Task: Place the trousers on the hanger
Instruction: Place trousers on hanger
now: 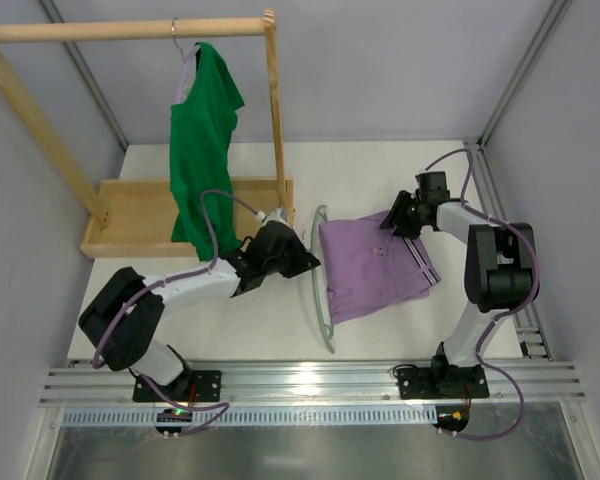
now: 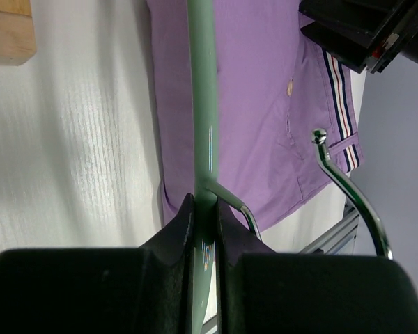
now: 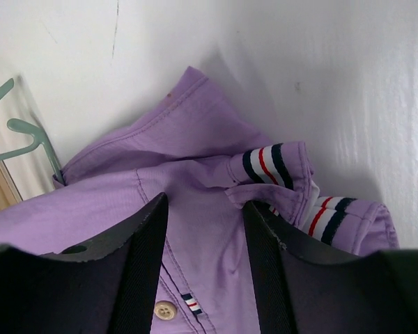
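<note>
Hanger (image 1: 318, 290) stands on edge at mid-worktop (image 1: 380, 170), its bar clamped in the left pincer (image 1: 305, 262); just right of it the trousers (image 1: 365, 265) lie folded flat; the right pincer (image 1: 392, 222) sits parted over their far corner.

Pale grey panel walls (image 1: 380, 60) enclose a white tabletop (image 1: 380, 170); a light wooden garment rack (image 1: 100, 29) (tray base) stands rear left.

Overhead view looks down on the table (image 1: 380, 170); both wrist views closely share the trousers (image 1: 365, 265).
</note>
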